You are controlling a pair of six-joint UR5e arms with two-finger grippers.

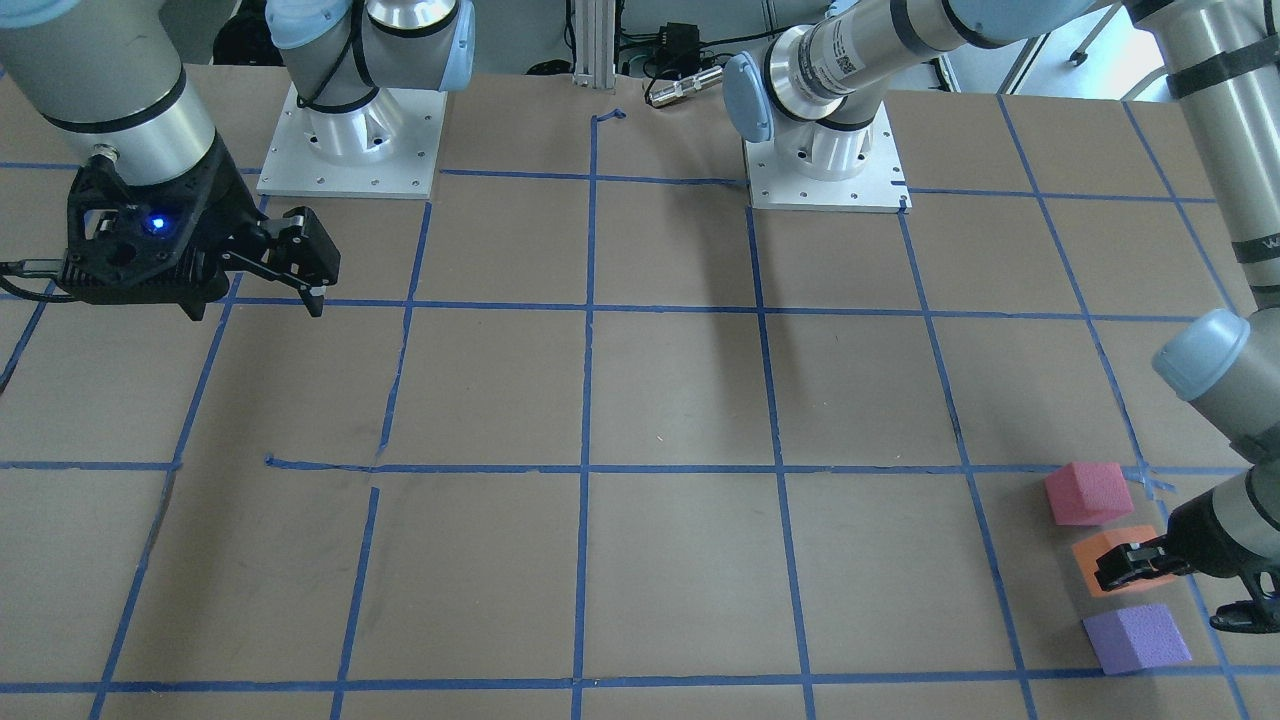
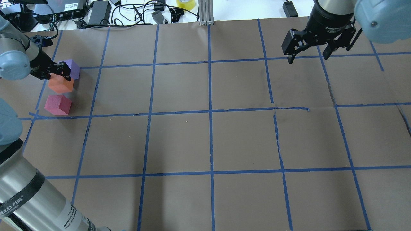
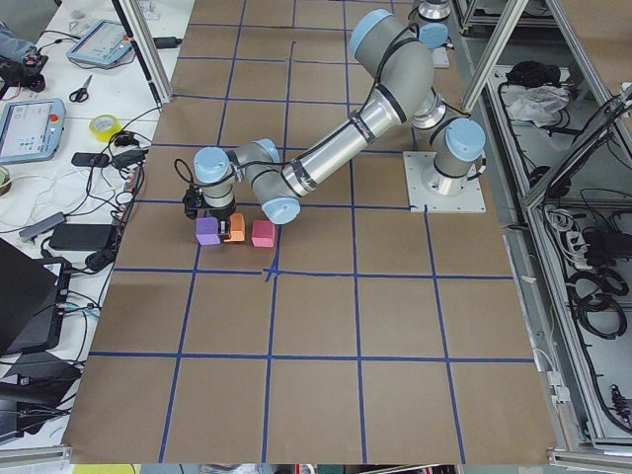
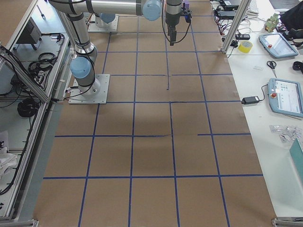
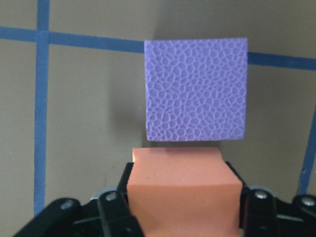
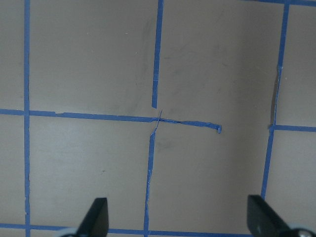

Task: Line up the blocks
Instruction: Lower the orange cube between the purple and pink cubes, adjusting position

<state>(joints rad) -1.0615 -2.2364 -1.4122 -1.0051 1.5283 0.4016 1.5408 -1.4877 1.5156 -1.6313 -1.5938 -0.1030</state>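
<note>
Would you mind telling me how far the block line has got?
Nearly done: pinkish-red block, orange block and purple block already form a rough row. In hand: the left claw grips the orange block, the middle one, close against the purple. Remaining: probably even the spacing and release. The right claw hangs open, well away.

Robotics lab. Industrial robot arms (image 3: 346, 138) bolted to metal base plates (image 1: 350, 160) on a paper-covered table (image 2: 179, 141) with a blue tape grid (image 2: 210, 112). Aluminium framing (image 4: 232, 23). Side bench with teach pendants (image 4: 287, 97), cables (image 2: 128, 12) and a tape roll (image 4: 245, 46).
</note>
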